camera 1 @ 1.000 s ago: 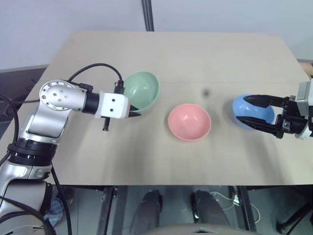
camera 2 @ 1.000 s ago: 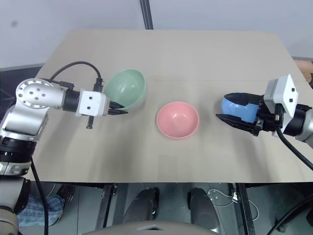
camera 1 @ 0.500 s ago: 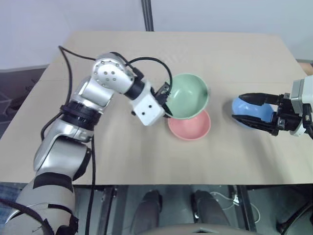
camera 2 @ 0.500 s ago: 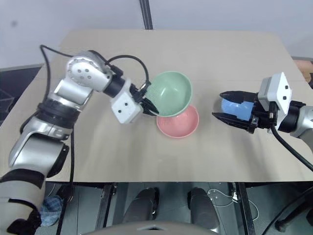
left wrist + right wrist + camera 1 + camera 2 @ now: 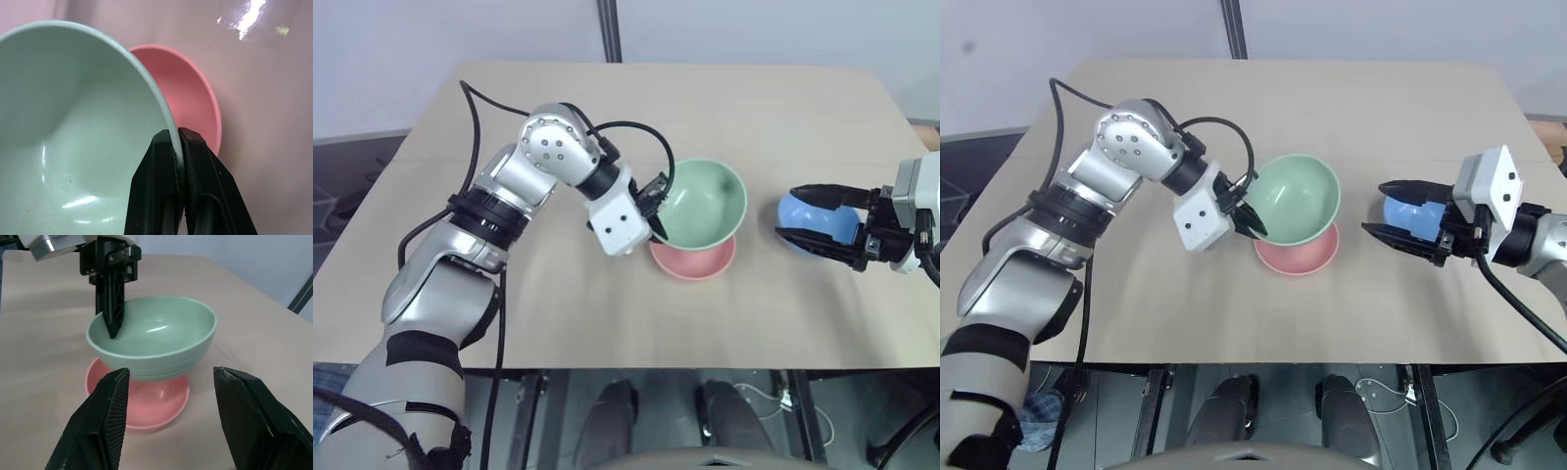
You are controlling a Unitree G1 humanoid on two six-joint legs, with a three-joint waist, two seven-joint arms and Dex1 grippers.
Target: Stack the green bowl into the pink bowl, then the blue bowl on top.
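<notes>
- Your left gripper (image 5: pixel 178 139) has its jaws pinched on the rim of the green bowl (image 5: pixel 703 204) — in the left wrist view one black finger sits inside the bowl wall and the other outside, with the thin rim between them.
- Your right gripper (image 5: pixel 818 223) has its jaws spread wide above the blue bowl (image 5: pixel 824 217), with nothing between them. The fingers only overlap the bowl in the head views; the right wrist view shows no blue bowl between them.
- The green bowl is lifted and held directly over the pink bowl (image 5: pixel 693 260). The right wrist view shows it mouth up and slightly tilted, its base still above the pink bowl.
- The pink bowl sits upright on the table (image 5: pixel 558 313), near the middle, with the green bowl covering its far half in the head views so that the near rim shows as a crescent.
- The blue bowl is off to the right of that pair, well apart from them, sitting upright on the table beneath the right gripper.
- The left arm (image 5: pixel 524 176) reaches in from the left across the tabletop, its black cable (image 5: pixel 626 127) looping above the wrist — the white wrist block (image 5: pixel 617 221) lies just beside the green bowl's left rim.
- The tabletop is pale wood, and a dark vertical post (image 5: pixel 609 29) stands behind its far edge.
</notes>
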